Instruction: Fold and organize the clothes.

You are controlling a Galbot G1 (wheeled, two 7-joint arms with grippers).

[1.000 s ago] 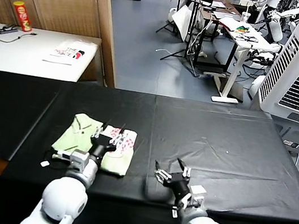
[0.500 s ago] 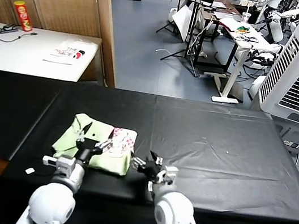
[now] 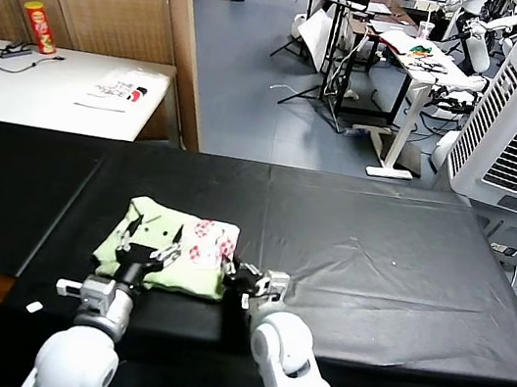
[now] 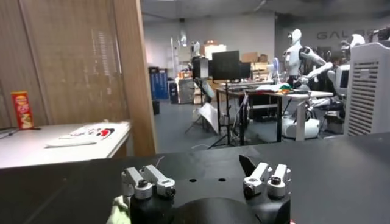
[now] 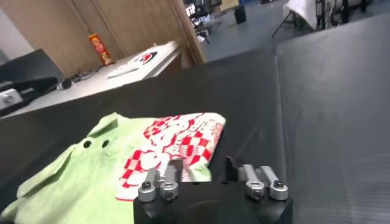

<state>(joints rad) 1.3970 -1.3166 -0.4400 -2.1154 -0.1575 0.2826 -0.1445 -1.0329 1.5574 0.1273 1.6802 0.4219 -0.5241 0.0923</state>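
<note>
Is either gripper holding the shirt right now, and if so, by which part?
Left gripper is open over the near-left part of the folded shirt, holding nothing. Right gripper is at the shirt's near-right corner; it is closing but has not pinched the fabric yet.

Head high, looking down; wrists low, sharing table (image 3: 379,244).
</note>
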